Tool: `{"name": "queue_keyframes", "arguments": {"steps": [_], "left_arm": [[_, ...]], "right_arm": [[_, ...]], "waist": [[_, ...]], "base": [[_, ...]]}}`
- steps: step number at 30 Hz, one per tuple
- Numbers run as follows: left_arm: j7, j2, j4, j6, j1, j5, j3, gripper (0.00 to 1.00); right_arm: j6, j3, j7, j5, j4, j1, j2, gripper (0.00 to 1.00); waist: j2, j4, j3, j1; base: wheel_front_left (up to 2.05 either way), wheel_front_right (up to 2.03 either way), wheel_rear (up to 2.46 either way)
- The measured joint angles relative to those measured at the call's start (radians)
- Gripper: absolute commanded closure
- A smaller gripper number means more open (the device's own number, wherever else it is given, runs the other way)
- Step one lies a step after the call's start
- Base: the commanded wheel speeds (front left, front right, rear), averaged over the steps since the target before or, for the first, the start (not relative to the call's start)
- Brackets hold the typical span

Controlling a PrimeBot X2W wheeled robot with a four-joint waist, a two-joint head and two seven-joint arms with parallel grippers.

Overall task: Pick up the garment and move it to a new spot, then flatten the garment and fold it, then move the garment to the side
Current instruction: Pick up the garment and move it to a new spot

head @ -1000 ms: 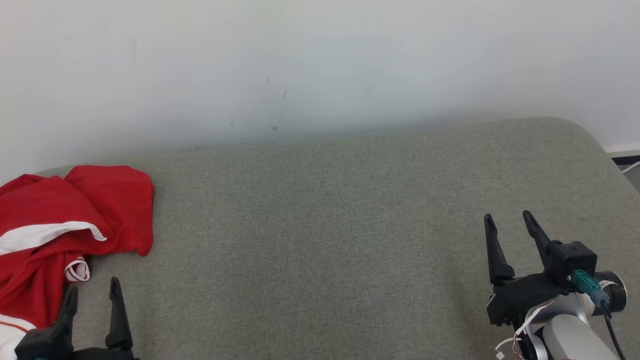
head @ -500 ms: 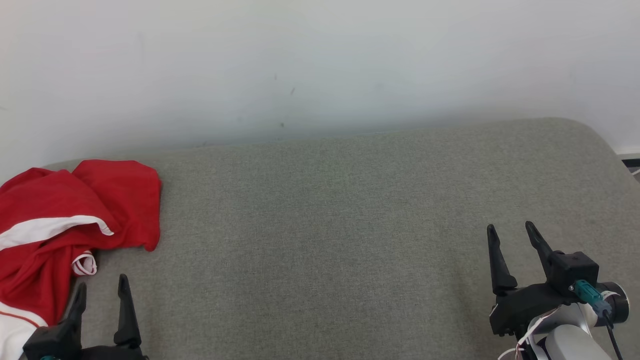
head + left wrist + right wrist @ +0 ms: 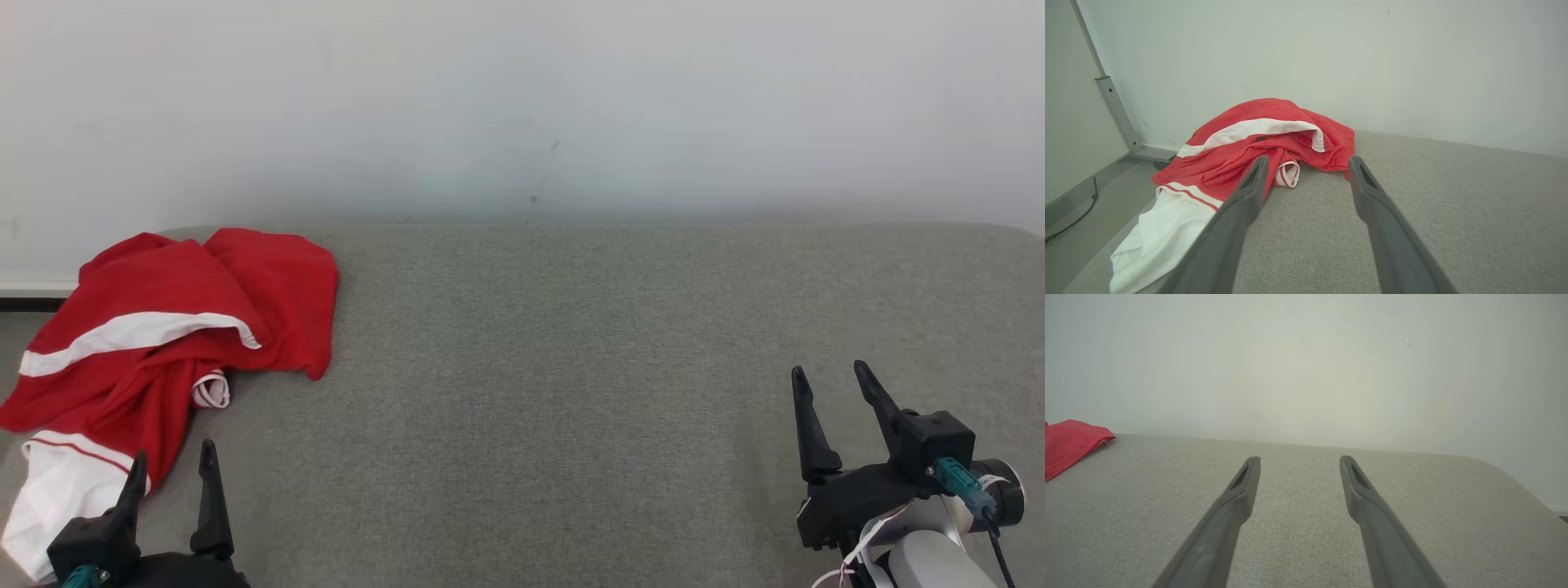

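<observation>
Pale wall behind, plain. Bench, grey woven fabric top with rounded corners. Garment, red with white bands and a white panel, crumpled in a heap at the bench's far-left end, its white part spilling toward the left edge. Left pincer, fingers spread wide, holding nothing, just beside the garment's near edge. Right pincer, likewise spread and holding nothing, over bare fabric at the right end, well apart from the garment.
</observation>
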Motion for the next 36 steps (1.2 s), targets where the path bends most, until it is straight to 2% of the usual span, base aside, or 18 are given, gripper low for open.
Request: {"name": "queue_keyframes", "arguments": {"steps": [14,26,32,34,36], "left_arm": [[0.003,-0.002,0.009,0.0,0.0,0.007,-0.003,0.0],[0.011,0.002,0.013,0.0,0.003,0.015,-0.003,0.0],[0.019,0.015,0.012,-0.002,0.017,0.008,0.01,0.0],[0.021,0.02,0.012,-0.012,0.015,0.001,0.009,0.0],[0.034,0.035,0.01,-0.041,-0.005,-0.009,0.009,0.0]], "right_arm": [[0.024,0.016,0.0,0.0,0.012,0.002,0.023,0.0],[0.028,0.02,0.0,0.0,0.03,0.004,0.044,0.0],[0.038,0.039,0.0,-0.009,0.041,0.001,0.06,0.0],[0.042,0.043,0.0,-0.011,0.044,0.0,0.06,0.0],[0.043,0.046,0.0,-0.015,0.044,0.0,0.06,0.0]], "waist": [[0.0,0.179,-0.013,0.0],[-0.0001,0.336,-0.028,-0.0001],[0.0,0.372,-0.043,-0.0001],[0.0,0.371,-0.045,-0.0001],[0.0,0.365,-0.043,-0.0001]], "base": [[0.0,0.0,0.0],[0.0,0.0,0.0],[0.0,0.0,0.0],[0.0,0.0,0.0],[0.0,0.0,0.0]]}}
